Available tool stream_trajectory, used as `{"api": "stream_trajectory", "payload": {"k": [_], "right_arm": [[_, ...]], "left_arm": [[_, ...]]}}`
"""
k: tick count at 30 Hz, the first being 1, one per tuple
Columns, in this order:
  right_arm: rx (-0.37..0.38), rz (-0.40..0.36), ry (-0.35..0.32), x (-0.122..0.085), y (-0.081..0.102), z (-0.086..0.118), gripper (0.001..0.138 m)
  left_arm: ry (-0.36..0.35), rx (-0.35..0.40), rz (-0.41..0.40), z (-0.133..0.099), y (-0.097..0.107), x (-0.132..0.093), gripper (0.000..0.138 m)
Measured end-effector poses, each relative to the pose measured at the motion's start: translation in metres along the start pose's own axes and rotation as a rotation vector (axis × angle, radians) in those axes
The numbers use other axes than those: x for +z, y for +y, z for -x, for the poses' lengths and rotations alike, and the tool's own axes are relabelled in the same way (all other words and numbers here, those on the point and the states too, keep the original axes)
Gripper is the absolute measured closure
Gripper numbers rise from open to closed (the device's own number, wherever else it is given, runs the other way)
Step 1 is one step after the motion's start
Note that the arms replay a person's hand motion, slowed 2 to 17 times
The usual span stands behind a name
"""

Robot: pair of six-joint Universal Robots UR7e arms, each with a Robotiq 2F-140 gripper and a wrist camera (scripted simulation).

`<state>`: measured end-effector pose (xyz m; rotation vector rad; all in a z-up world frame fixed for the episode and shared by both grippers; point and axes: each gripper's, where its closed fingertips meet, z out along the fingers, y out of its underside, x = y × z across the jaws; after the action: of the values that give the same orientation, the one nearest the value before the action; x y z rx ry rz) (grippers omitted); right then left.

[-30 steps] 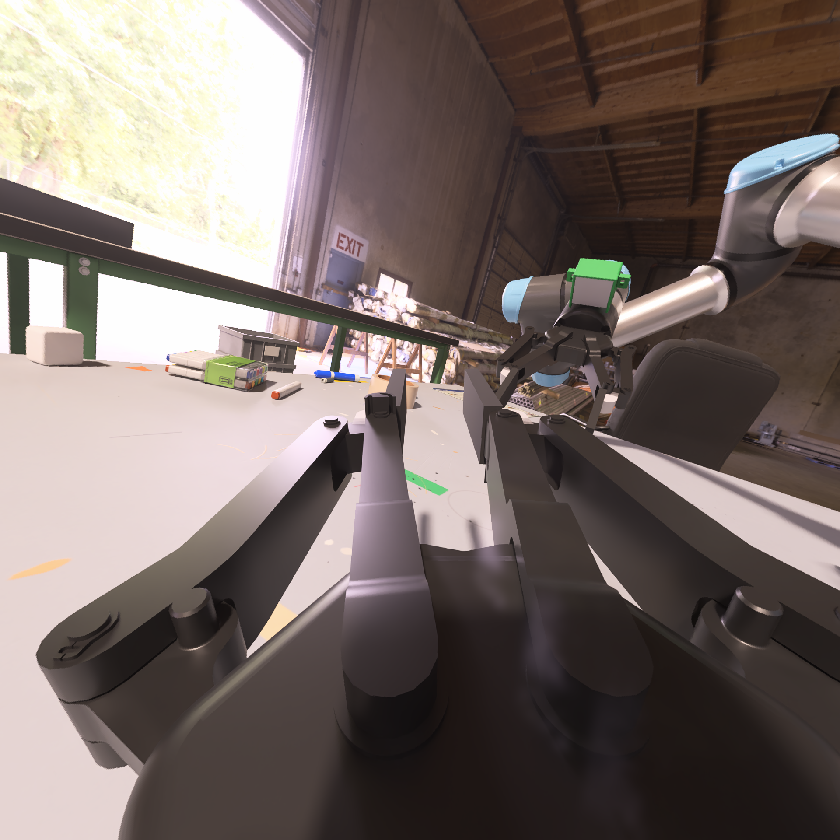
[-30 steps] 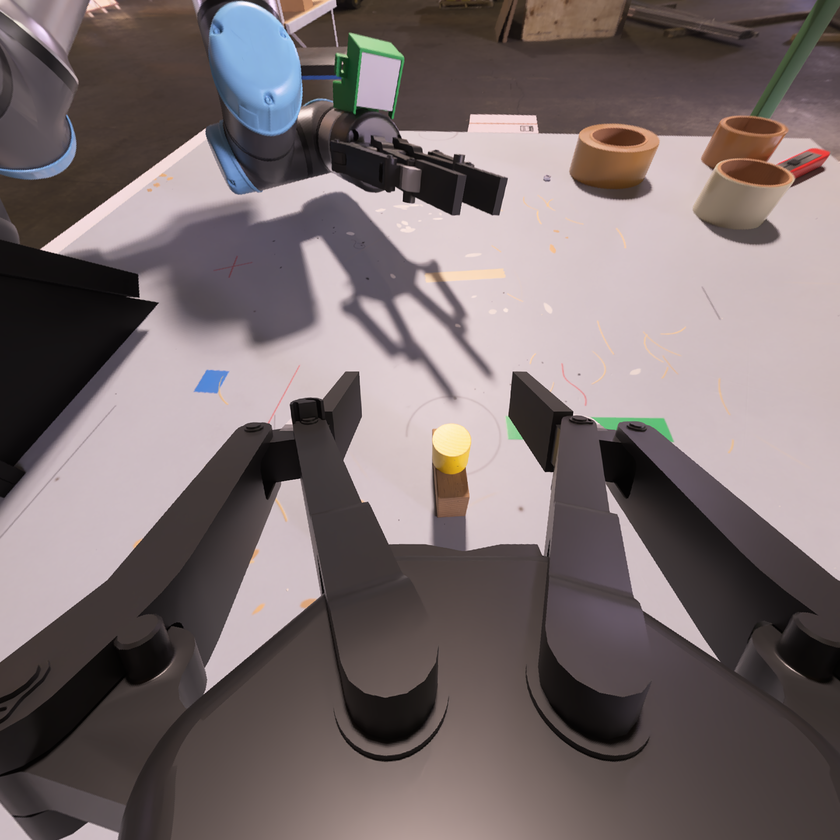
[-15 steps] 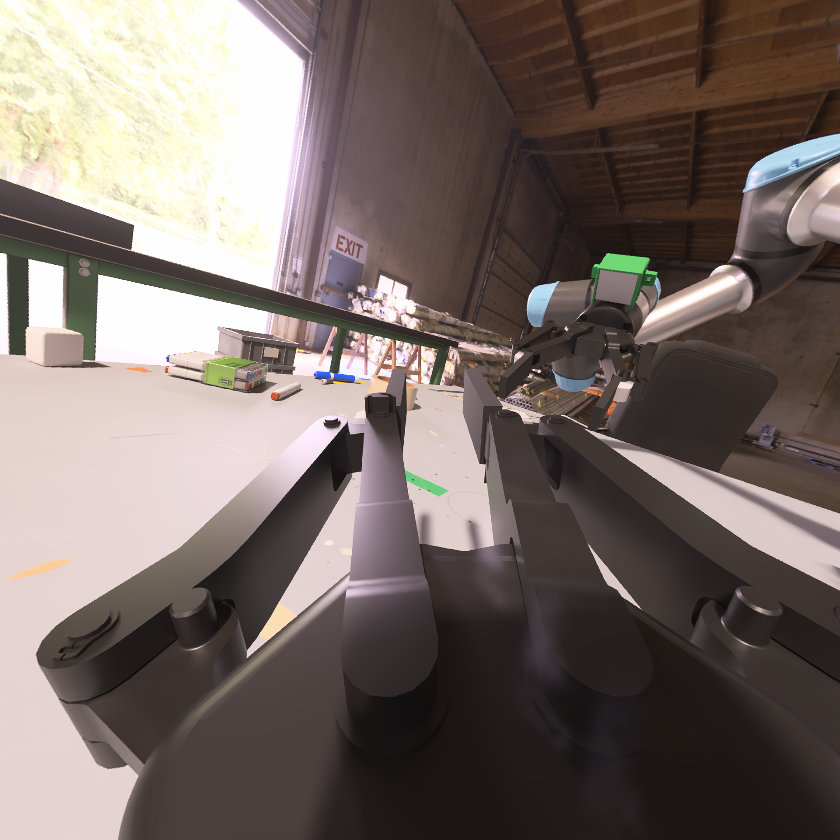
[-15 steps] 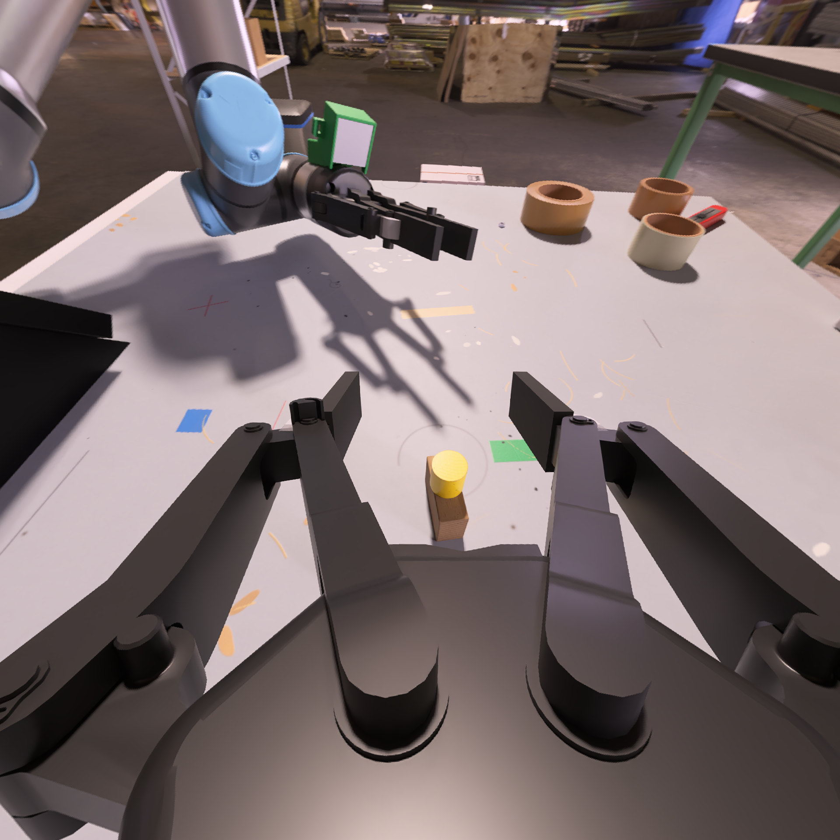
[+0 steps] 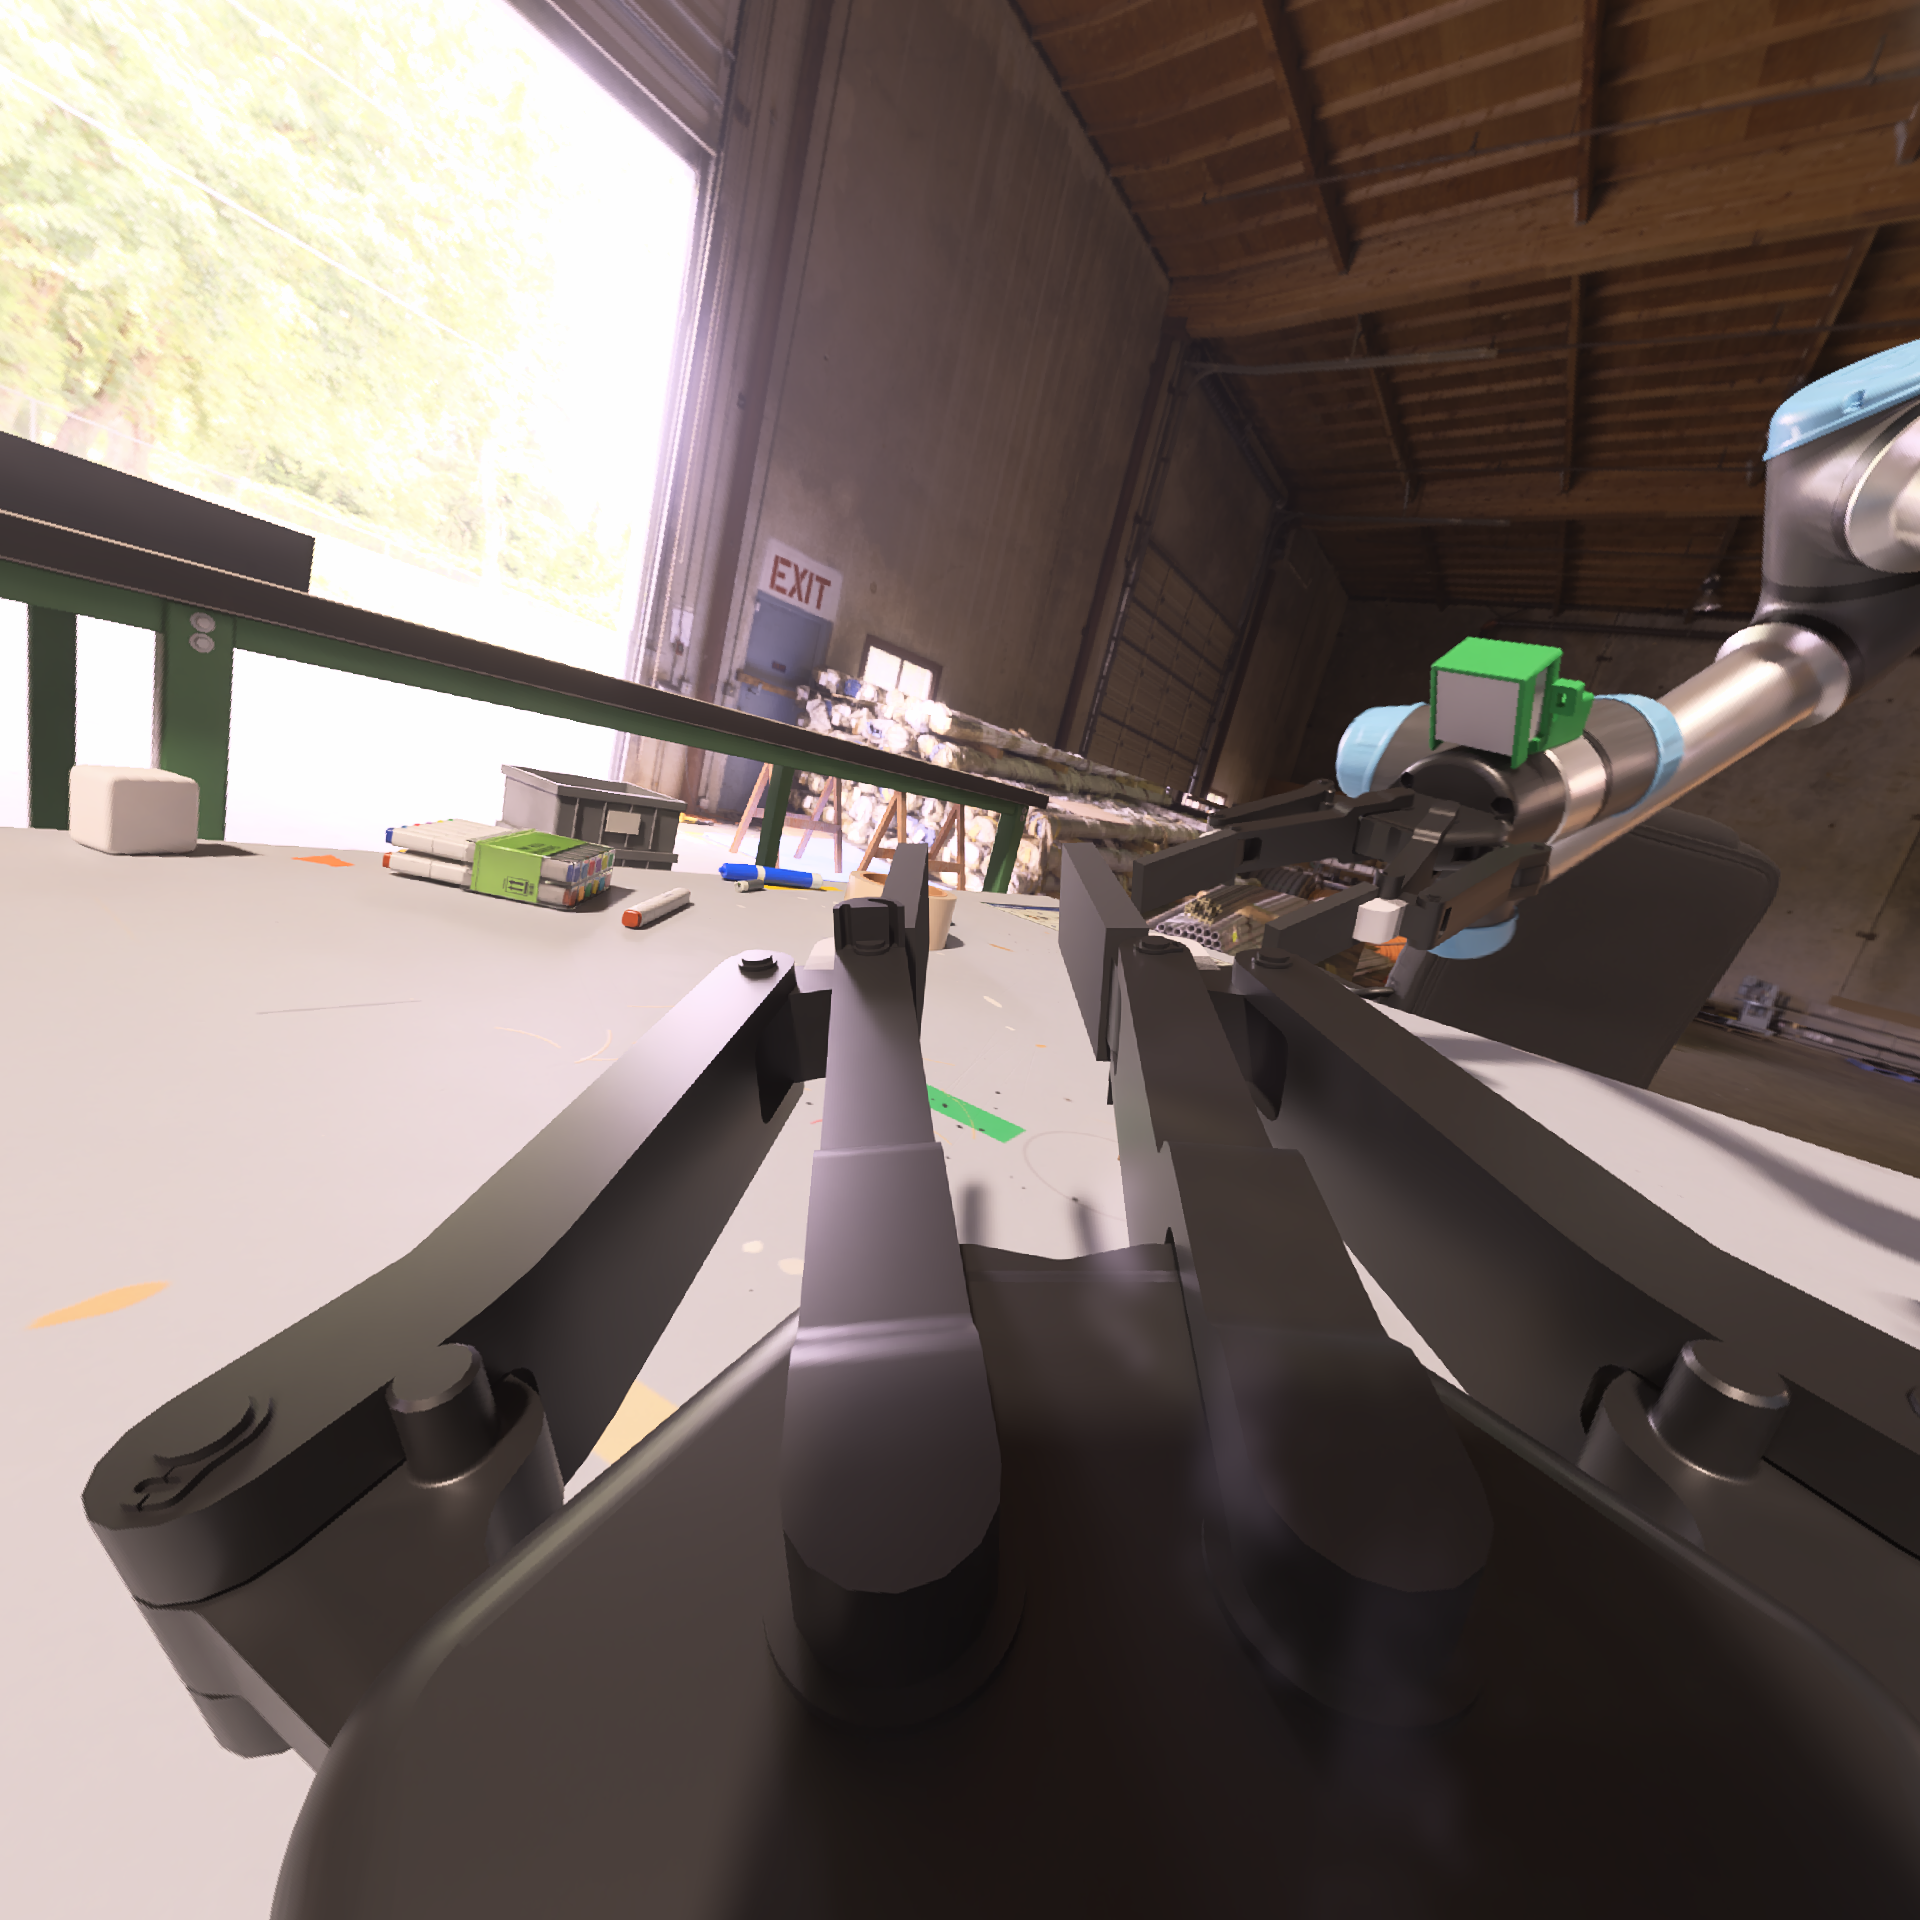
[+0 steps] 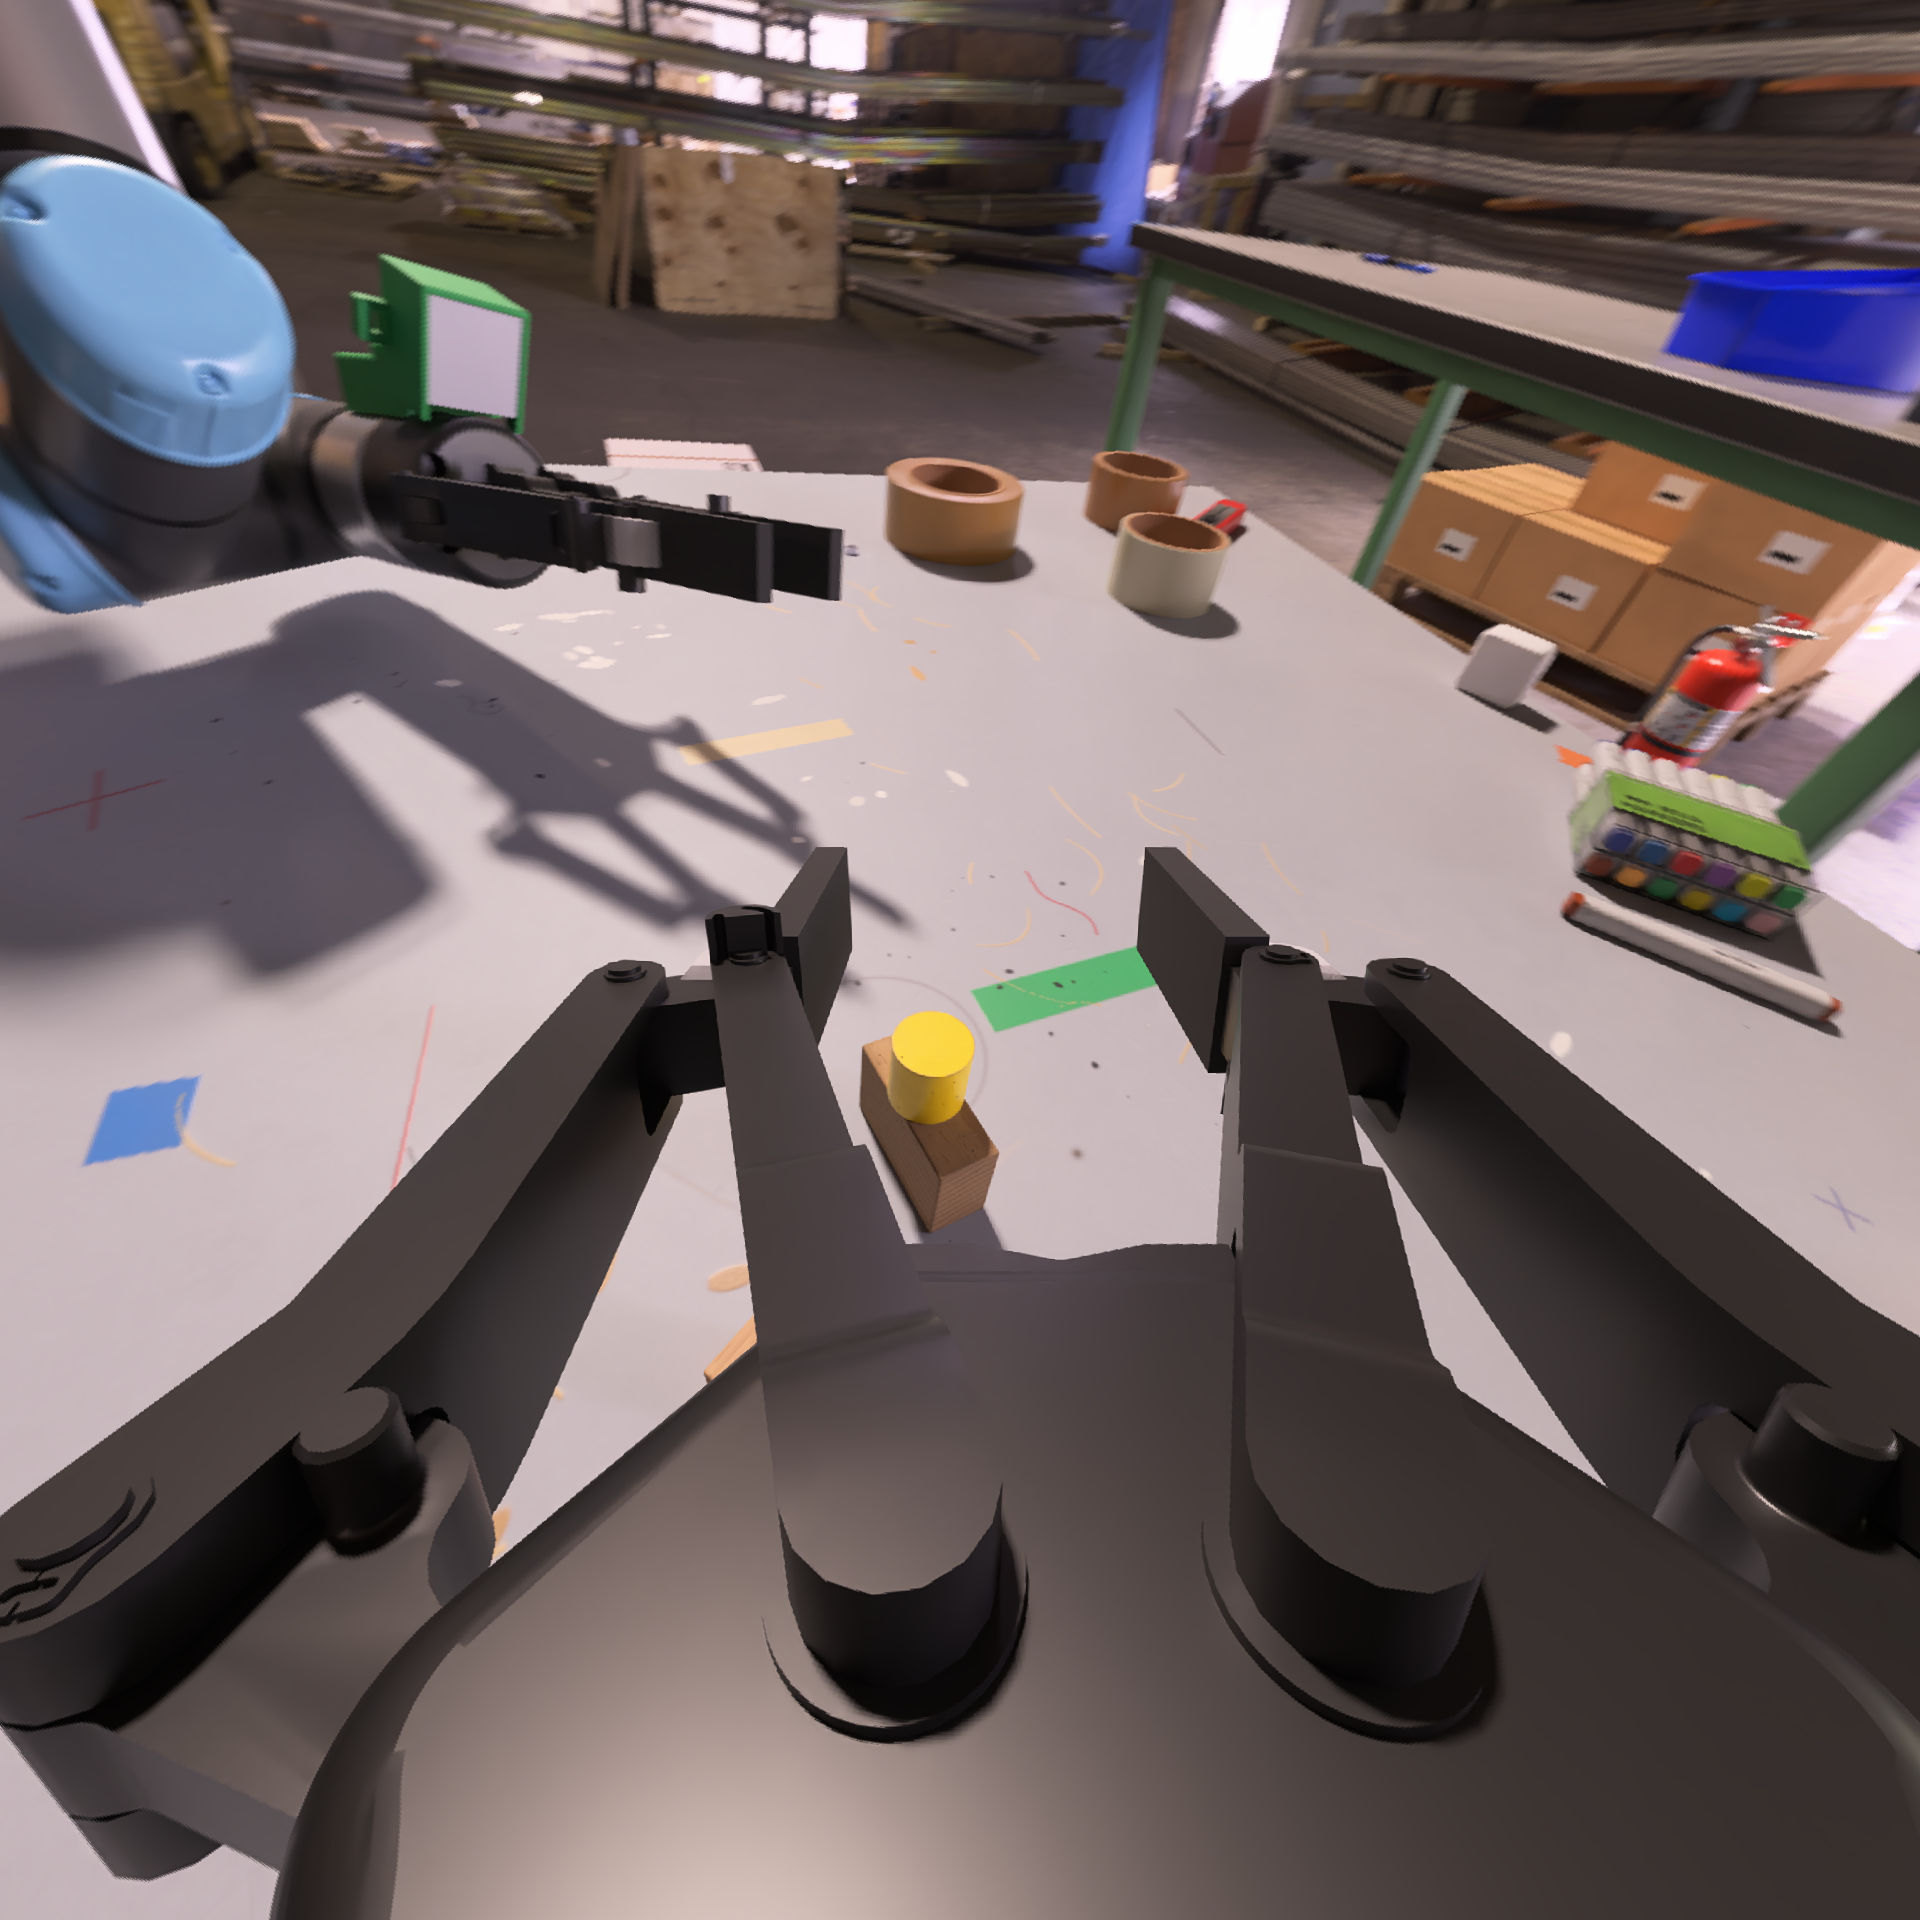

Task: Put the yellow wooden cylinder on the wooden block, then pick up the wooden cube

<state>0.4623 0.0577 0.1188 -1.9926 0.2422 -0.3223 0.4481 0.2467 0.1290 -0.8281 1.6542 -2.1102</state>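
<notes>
Yellow wooden cylinder upright on the wooden block, block lying on the grey bench, beside a green tape patch. Right pincer spread wide, empty, above and behind the stack. Left pincer held level above the bench, fingers a narrow gap apart, nothing between. Wooden cube not made out in either view

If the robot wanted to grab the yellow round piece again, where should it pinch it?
Probably from above, pinching the curved sides of the yellow cylinder. It stands upright on the wooden block, so its upper part is free all round, and the open right gripper already hangs over it.
</notes>
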Motion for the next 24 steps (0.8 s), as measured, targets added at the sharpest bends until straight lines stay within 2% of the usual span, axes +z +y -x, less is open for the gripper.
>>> {"api": "stream_trajectory", "payload": {"k": [6, 14, 19, 24], "right_arm": [[0.052, -0.045, 0.17, -0.006, 0.008, -0.009, 0.067], [0.141, -0.089, 0.381, -0.023, 0.025, -0.013, 0.071], [0.19, -0.096, 0.475, -0.036, 0.037, -0.008, 0.072], [0.228, -0.087, 0.536, -0.048, 0.045, 0.001, 0.076]], "left_arm": [[0.0, -0.001, -0.001, 0.0, 0.0, 0.0, 0.104], [0.0, -0.001, 0.0, 0.0, 0.0, 0.0, 0.104], [-0.001, -0.003, 0.002, 0.0, 0.0, 0.0, 0.104], [-0.001, -0.004, 0.004, 0.001, 0.001, 0.001, 0.104]]}}
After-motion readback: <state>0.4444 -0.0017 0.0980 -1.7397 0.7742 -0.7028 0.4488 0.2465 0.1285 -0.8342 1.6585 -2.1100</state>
